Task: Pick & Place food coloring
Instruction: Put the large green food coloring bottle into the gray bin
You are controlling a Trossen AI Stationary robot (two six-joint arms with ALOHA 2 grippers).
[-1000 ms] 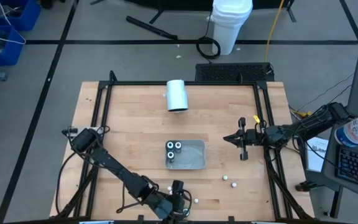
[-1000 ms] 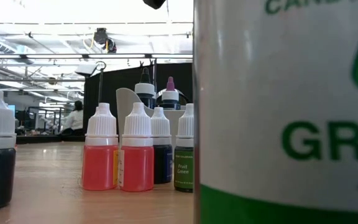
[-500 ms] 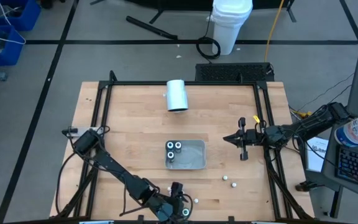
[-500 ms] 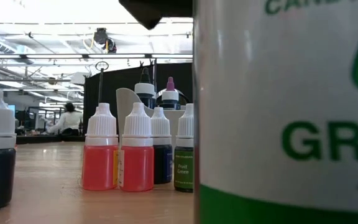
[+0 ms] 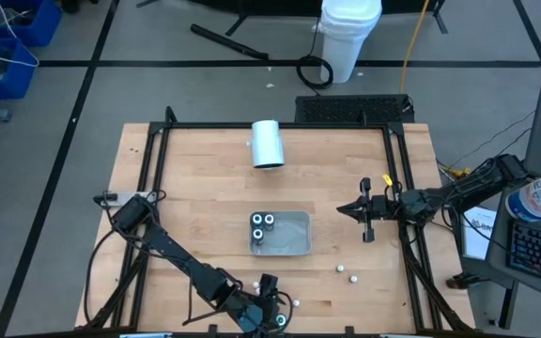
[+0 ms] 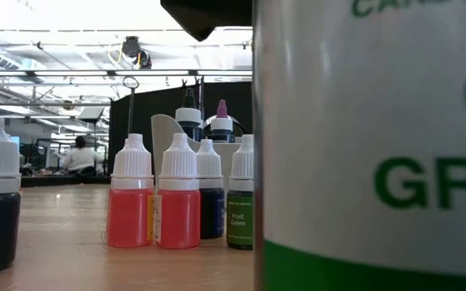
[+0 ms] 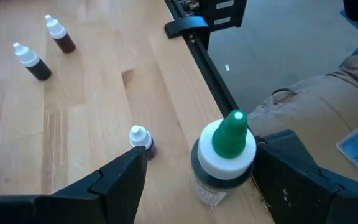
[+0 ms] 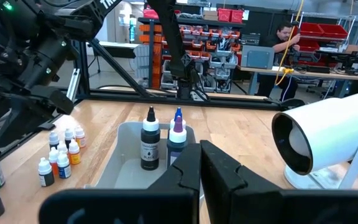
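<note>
Two arms on one wooden table [image 5: 195, 188]. Left gripper [image 7: 194, 177]: at the table's 6 o'clock edge in the high view, fingers [image 7: 114, 180] spread wide, one on each side of a green-tipped food coloring bottle [image 7: 224, 158] that stands upright at the table edge; neither finger touches it. One small white-capped bottle [image 7: 139, 138] stands just beside that bottle, just past the tip of the left finger. Two more small dark bottles [image 7: 33, 61] stand well apart from the gripper, toward its 11 o'clock in the left wrist view.

Grey tray [image 5: 294, 239]: table centre, holding larger dark-topped bottles [image 5: 263, 223] at its 9 o'clock end. Small bottles [image 6: 156, 198], red among them, stand in a group in the low view.

White cylinder [image 5: 268, 143]: held sideways on a white stand at the table's 12 o'clock.

Right gripper [image 5: 347, 209]: at the table's 3 o'clock side, fingers pressed together, holding nothing, well apart from every bottle.
</note>
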